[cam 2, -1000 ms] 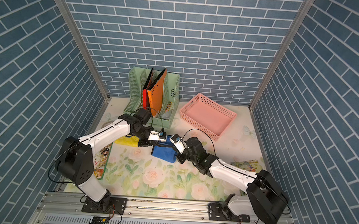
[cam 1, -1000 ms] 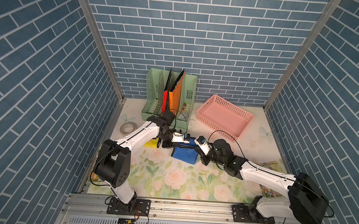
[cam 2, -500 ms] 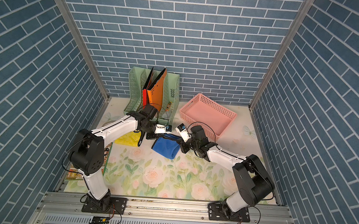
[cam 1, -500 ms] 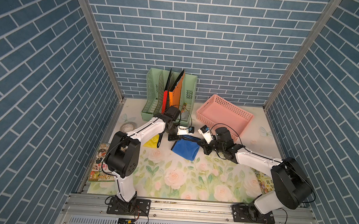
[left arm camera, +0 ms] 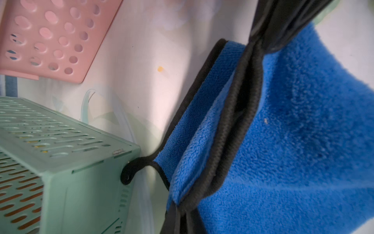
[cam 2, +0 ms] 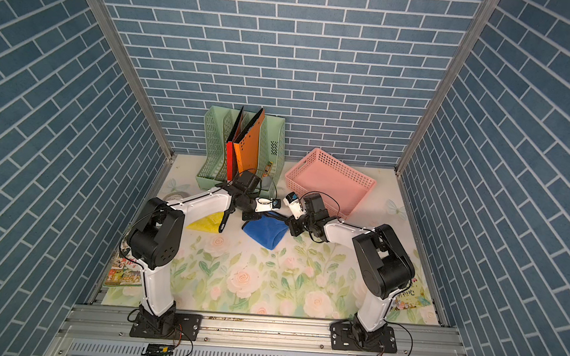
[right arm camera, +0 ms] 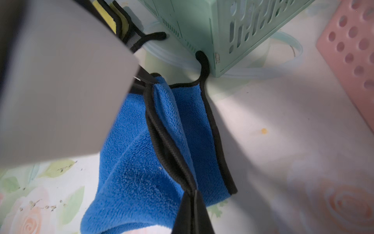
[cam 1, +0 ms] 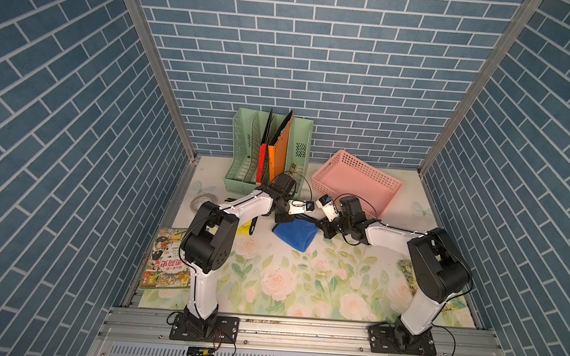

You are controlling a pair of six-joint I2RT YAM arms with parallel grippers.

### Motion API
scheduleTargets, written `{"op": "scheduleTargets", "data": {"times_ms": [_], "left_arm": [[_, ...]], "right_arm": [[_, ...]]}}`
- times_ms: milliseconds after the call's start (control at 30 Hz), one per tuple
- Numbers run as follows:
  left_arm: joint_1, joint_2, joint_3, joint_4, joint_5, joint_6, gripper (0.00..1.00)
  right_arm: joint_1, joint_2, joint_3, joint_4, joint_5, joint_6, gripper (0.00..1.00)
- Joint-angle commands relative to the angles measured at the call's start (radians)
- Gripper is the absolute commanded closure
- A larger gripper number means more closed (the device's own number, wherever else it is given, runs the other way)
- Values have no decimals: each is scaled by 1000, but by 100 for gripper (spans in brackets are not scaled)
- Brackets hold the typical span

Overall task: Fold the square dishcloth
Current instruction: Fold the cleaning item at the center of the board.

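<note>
Pinching opposite ends of one doubled black hem, the left claw [cam 1: 280, 218] and right claw [cam 1: 323, 228] are each closed tight on the blue dishcloth [cam 1: 295, 236]. It lies on the bench [cam 1: 303, 283] between them, just in front of the green file rack [cam 1: 243, 169]. That gripped hem, stretched from claw to claw, is the cloth's long axis. It runs across the bench, with its right end slightly nearer the robot's bases. From it the cloth sags toward the bases and ends in a rounded fold. A lower flap's hem lies just past the gripped line, on the rack side, and its hanging loop [left arm camera: 128, 174] touches the rack's corner. The next move likely turns on that small offset: carrying the held hem rackward onto the lower one. Neither arm is nearer, since each holds one end.
</note>
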Motion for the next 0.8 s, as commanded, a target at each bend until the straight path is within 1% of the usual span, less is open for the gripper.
{"op": "scheduleTargets", "data": {"times_ms": [0, 100, 167, 267, 400, 467, 533, 600, 667, 733, 767], "left_arm": [[-5, -1, -50, 114, -78, -27, 82], [-7, -5, -78, 145, -88, -42, 65], [-6, -17, -99, 179, -95, -49, 60], [-4, -50, -109, 209, -93, -59, 47], [25, -101, -47, 162, -21, -91, 36], [37, -118, -8, 120, -3, -101, 34], [40, -144, -5, 107, 4, -102, 34], [38, -169, -14, 73, 58, -97, 35], [32, -172, -27, 16, 145, -95, 38], [36, -155, -60, -6, 261, -115, 45], [37, -145, -88, 17, 296, -141, 47]], "right_arm": [[-8, 35, 29, -40, -1, 22, 100], [-10, 55, 40, -44, -1, 25, 100], [-11, 63, 40, -45, 3, 30, 100], [-14, 77, 44, -51, 9, 40, 100], [-17, 97, 60, -67, 21, 57, 100], [-18, 101, 67, -72, 27, 63, 100], [-21, 104, 76, -79, 40, 73, 100], [-24, 106, 87, -91, 43, 82, 92], [-28, 99, 106, -115, 59, 101, 79], [-41, 71, 120, -126, 47, 140, 75], [-48, 41, 118, -116, 29, 166, 73]]}}
